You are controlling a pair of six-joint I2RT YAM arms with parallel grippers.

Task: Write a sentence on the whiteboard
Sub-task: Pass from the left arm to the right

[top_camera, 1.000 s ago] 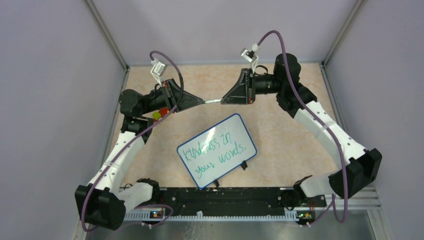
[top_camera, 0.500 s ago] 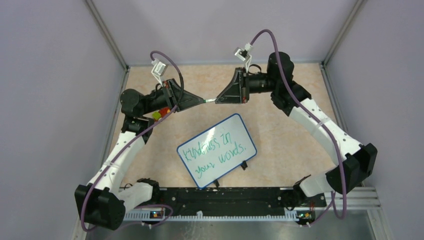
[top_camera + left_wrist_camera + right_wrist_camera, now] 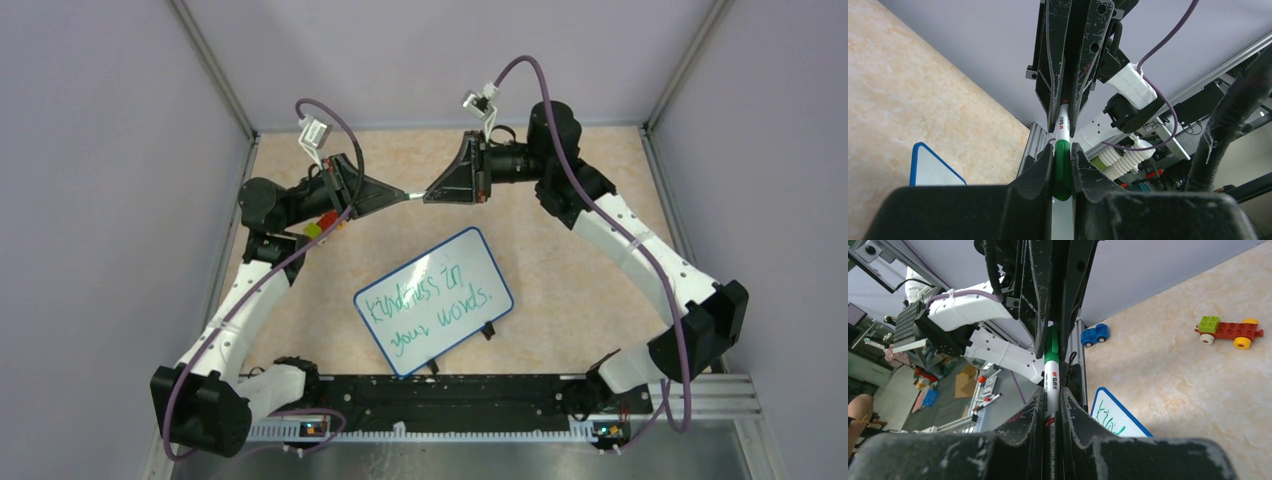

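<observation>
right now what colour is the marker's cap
Green; the cap shows best in the left wrist view.

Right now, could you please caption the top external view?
Left end effector and right end effector hold one marker beyond the whiteboard with its sentence.

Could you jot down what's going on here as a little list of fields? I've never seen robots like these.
whiteboard: lying on the table, turned at an angle
sentence: green, two lines, "kindness in your words."
marker: in the air between both grippers
left gripper: shut on the green cap
right gripper: shut on the white barrel
also there: brick car, blue toy car
</observation>
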